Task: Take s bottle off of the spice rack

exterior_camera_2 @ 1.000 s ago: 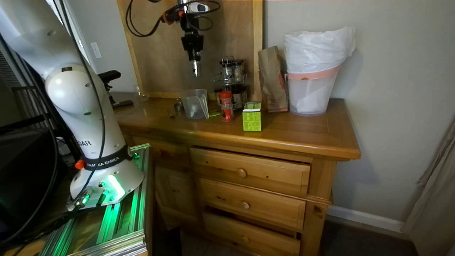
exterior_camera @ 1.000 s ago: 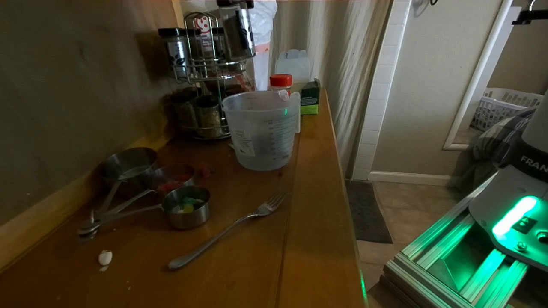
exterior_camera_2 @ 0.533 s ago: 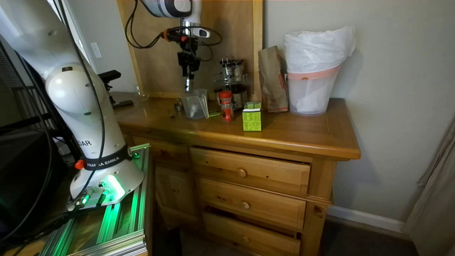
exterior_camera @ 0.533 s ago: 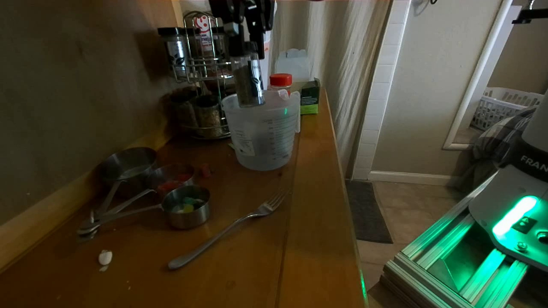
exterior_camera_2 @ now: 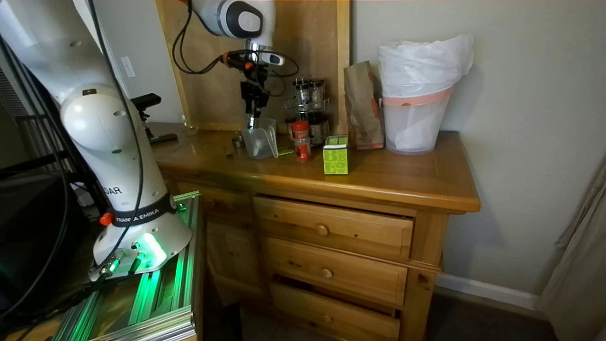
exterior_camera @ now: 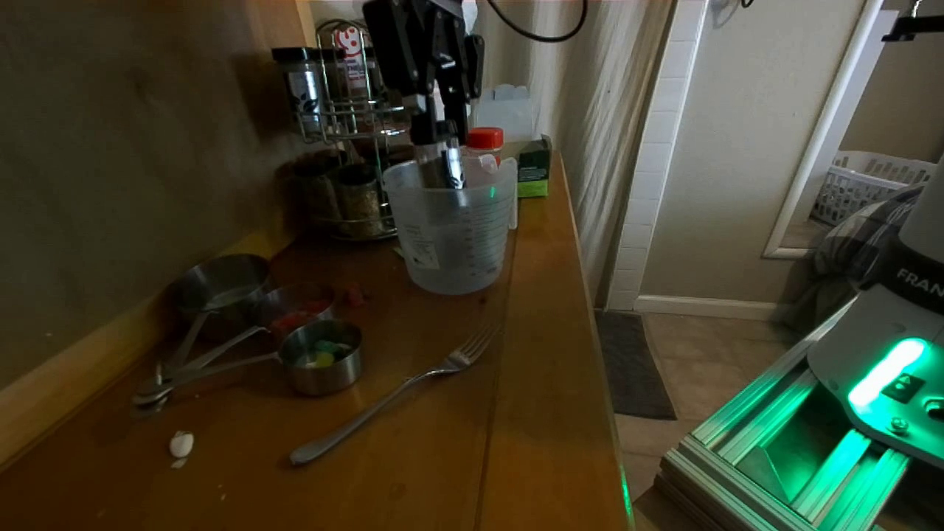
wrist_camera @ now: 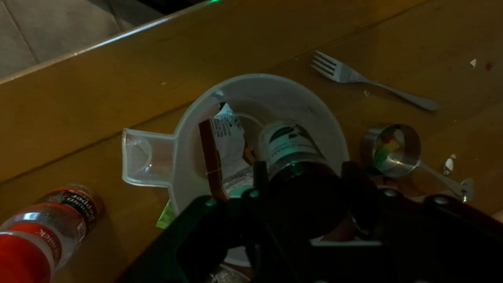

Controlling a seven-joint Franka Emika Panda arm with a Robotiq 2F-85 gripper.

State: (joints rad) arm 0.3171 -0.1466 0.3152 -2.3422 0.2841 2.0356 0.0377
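At the mouth of the tub (exterior_camera: 453,247), your gripper (wrist_camera: 305,173) is clamped on the bottle (wrist_camera: 290,141), clear of the rack (exterior_camera: 359,136) (ten o'clock from it in an exterior view). Removal is done; you presumably have release left.

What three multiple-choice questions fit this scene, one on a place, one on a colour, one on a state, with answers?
1. Where is the fork? A) in the tub B) on the counter C) on the floor
2. What colour is the pepper cap? A) red B) green C) white
3. How is the gripper? A) open and empty B) shut and empty C) shut on a jar

1 B, lying there in the wrist view; 2 A, red in every view; 3 C, the jar is between its jaws.
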